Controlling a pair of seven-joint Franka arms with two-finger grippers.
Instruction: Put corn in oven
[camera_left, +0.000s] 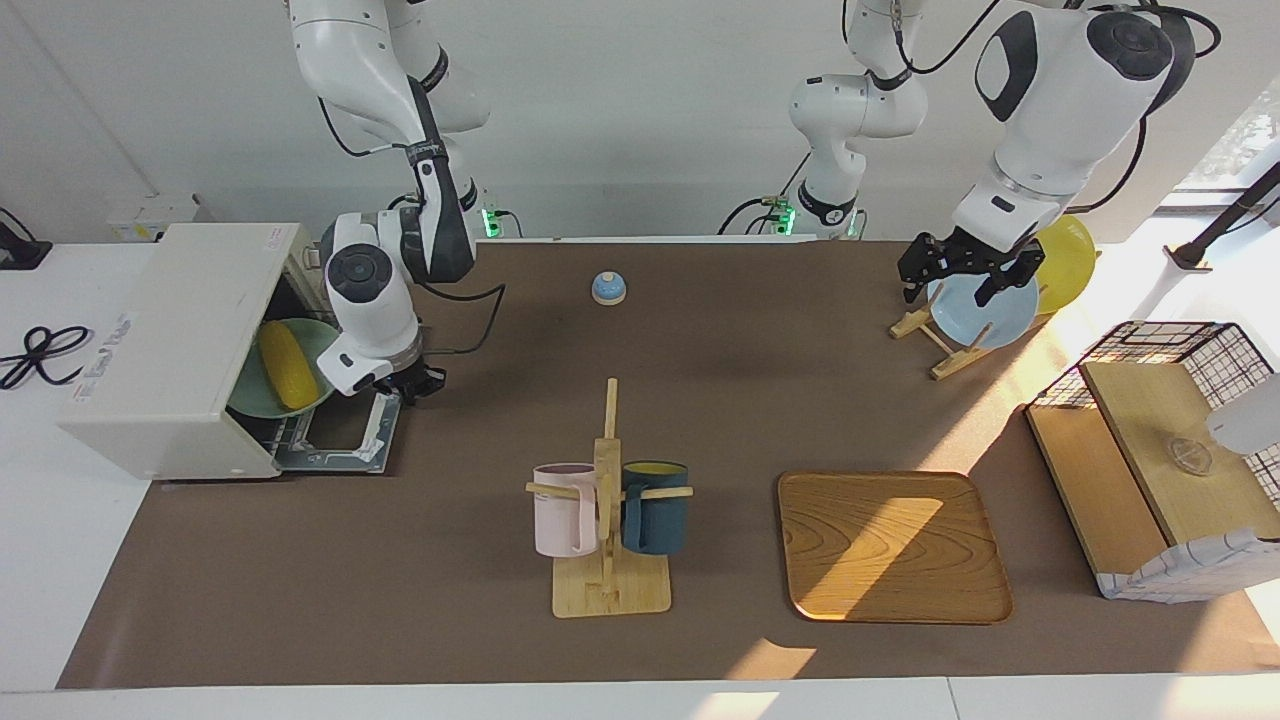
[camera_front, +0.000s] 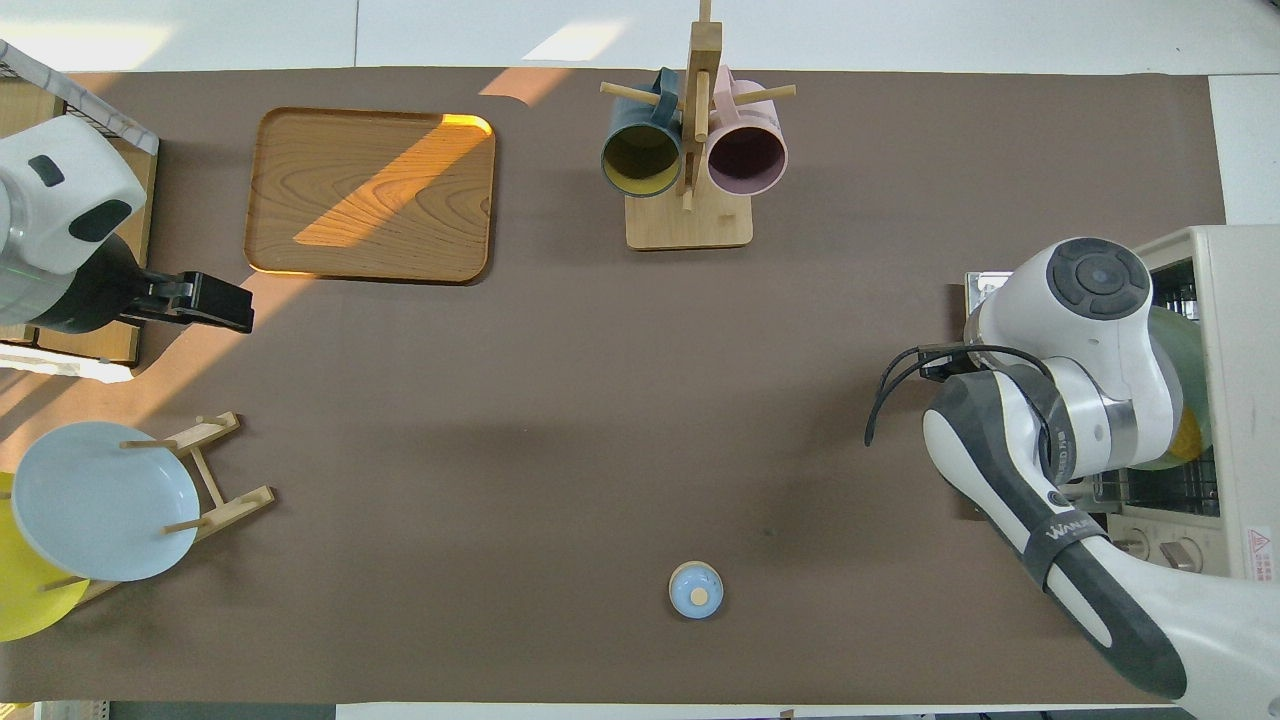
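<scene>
The off-white oven (camera_left: 180, 340) stands at the right arm's end of the table with its door (camera_left: 335, 440) dropped open. The yellow corn (camera_left: 287, 363) lies on a green plate (camera_left: 250, 400) inside the oven, on the rack. My right gripper (camera_left: 408, 384) hangs just over the open door's outer edge, beside the plate and apart from the corn. In the overhead view the right arm hides this gripper and most of the corn; the oven (camera_front: 1240, 300) and the plate's rim (camera_front: 1190, 350) show. My left gripper (camera_left: 962, 278) waits open and empty high over the table, between the plate rack and the tray.
A wooden plate rack (camera_left: 940, 350) holds a light blue plate (camera_left: 985, 315) and a yellow plate (camera_left: 1070, 262). A mug stand (camera_left: 607, 560) carries a pink and a dark blue mug. There are also a wooden tray (camera_left: 890, 545), a small blue bell (camera_left: 608, 288) and a wire-and-wood basket box (camera_left: 1160, 470).
</scene>
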